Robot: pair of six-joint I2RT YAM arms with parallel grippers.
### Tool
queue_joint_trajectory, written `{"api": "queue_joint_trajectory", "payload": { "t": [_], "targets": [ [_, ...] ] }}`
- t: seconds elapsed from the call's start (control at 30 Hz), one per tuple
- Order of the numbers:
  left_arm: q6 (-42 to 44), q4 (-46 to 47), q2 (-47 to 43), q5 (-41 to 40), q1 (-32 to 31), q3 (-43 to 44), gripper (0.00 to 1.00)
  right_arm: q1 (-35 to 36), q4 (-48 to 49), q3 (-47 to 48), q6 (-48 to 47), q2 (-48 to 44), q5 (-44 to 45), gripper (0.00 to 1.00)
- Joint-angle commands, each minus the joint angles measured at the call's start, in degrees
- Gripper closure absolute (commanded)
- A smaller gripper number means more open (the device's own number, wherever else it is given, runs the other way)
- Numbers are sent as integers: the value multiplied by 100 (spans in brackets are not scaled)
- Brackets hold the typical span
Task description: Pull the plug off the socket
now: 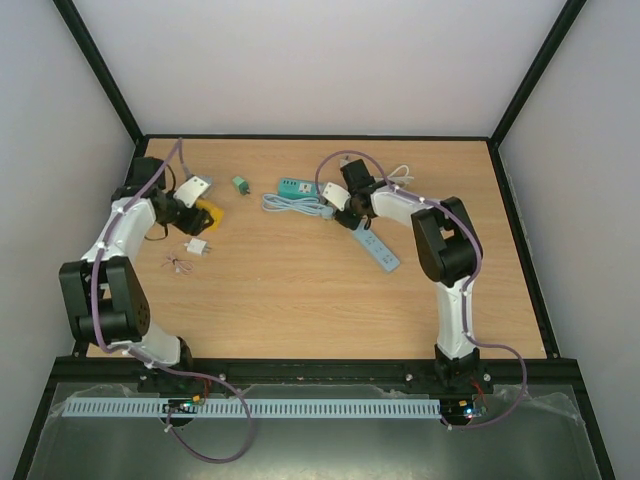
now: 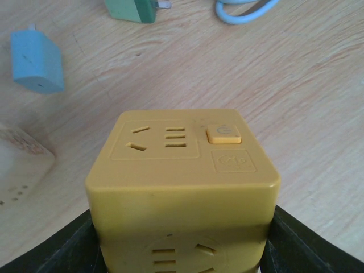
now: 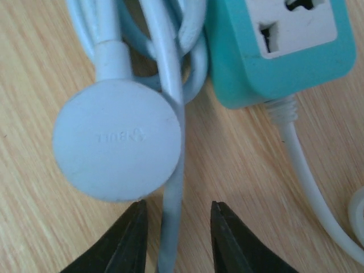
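At the left of the surface (image 1: 300, 300), the left hand (image 2: 182, 250) is clamped on the yellow socket cube (image 2: 182, 165), its visible faces empty, while the right hand (image 3: 177, 227), fingers (image 3: 128, 244) apart, straddles a pale cord (image 3: 170, 199) beside the unseated round plug (image 3: 116, 139) — extraction appears complete, so the next move calls for releasing the cube.

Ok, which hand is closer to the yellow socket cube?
Left. The left hand grips the yellow socket cube between its fingers; the right hand is far across the table, open over the pale blue cable beside the teal power strip.
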Motion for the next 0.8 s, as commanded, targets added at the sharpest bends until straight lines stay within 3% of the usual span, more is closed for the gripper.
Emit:
{"api": "queue_joint_trajectory", "payload": {
  "t": [0.0,0.13,0.37,0.77],
  "targets": [
    [25,-29,345,-1159,-384,542,74,-20,-455,69,86,-421,-137,65],
    [-32,-265,716,-1526,-660,897,73,-20,-625,3,219,-736,-484,51],
    [-173,-271,1134,-2008,-1025,1102,72,-29,-275,-125,421,-947,-559,37],
    [-316,-70,1505,-2241,-1359,1092,70,-90,-198,1673,1047,504,-309,39]
  ]
}}
